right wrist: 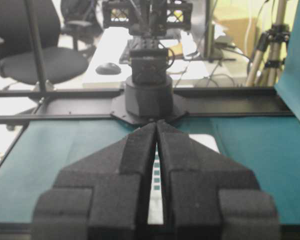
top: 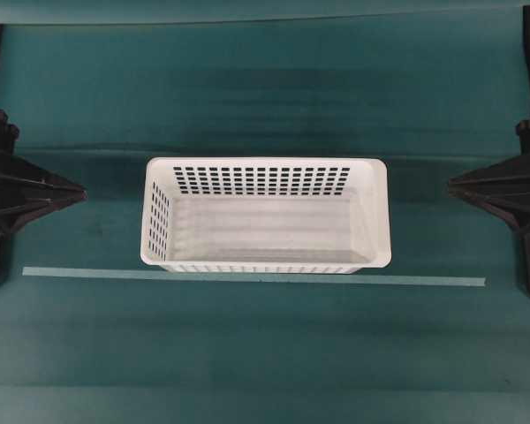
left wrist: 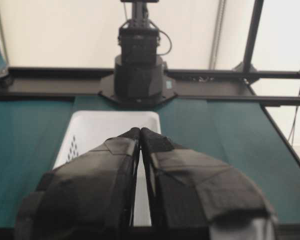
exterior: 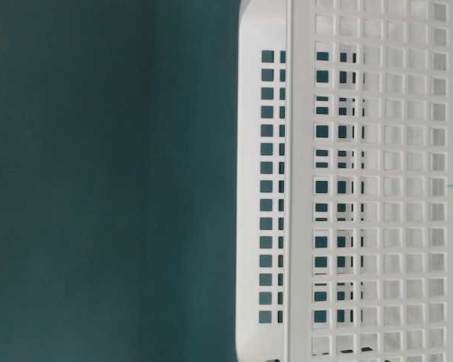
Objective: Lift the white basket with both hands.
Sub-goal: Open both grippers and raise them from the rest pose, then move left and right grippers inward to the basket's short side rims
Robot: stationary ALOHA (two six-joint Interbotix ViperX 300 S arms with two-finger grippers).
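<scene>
We are looking across the teal table (top: 265, 97) from left to right. At the left edge, our left pincer (top: 81, 192) is pointing inward toward the middle, its black fingers (left wrist: 120, 150) drawn together so that their tips are meeting and only a thin slit is showing between them further back. It is gripping nothing.

Ahead of that pincer's tip, and apart from it, the white basket (top: 267, 214) is sitting upright on the table with its open top facing up and its floor bare. Its long sides are running left to right, so one short slotted wall is facing the left pincer and the other short wall is facing the right one. From the left wrist view the basket is lying straight in front of the closed tips and a little to their left. In the table-level view its slotted walls are filling the right half of the picture.

A pale strip of tape (top: 247, 277) is running along the table just below the basket's near wall.

At the right edge, our right pincer (top: 450, 184) is pointing inward toward the basket, again apart from it. Its padded fingers (right wrist: 135, 150) are pressed together at the tips, narrow and holding nothing. Through the slit between them we are glimpsing a sliver of the basket's slotted wall ahead.
</scene>
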